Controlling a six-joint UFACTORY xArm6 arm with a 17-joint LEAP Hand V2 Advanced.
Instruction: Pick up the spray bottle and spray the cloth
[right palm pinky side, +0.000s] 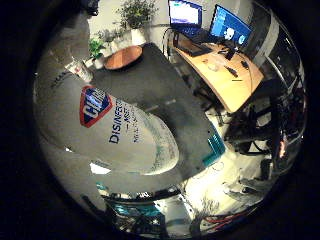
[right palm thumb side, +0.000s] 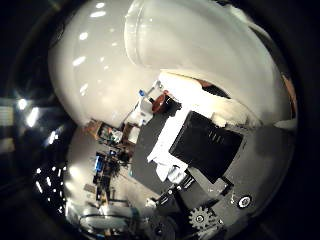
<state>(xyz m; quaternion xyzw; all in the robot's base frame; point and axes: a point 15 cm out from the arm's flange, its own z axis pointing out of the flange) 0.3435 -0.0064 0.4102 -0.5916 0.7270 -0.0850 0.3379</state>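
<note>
A white spray bottle (right palm pinky side: 105, 120) with a red and blue label fills much of the little finger side palm view, close to the palm and above a dark grey table (right palm pinky side: 165, 80). Its rounded end points away from the table's far end. In the thumb side palm view the bottle's white body (right palm thumb side: 130, 70) fills the upper part of the picture. My right hand (right palm thumb side: 200, 150) shows there as black and white fingers curled against the bottle. A crumpled white cloth shows there beside the black finger.
A round brown plate (right palm pinky side: 123, 57) lies at the far end of the grey table. Beyond it stands a wooden desk (right palm pinky side: 225, 75) with two lit monitors (right palm pinky side: 205, 18). A black chair (right palm pinky side: 255, 115) stands beside the table.
</note>
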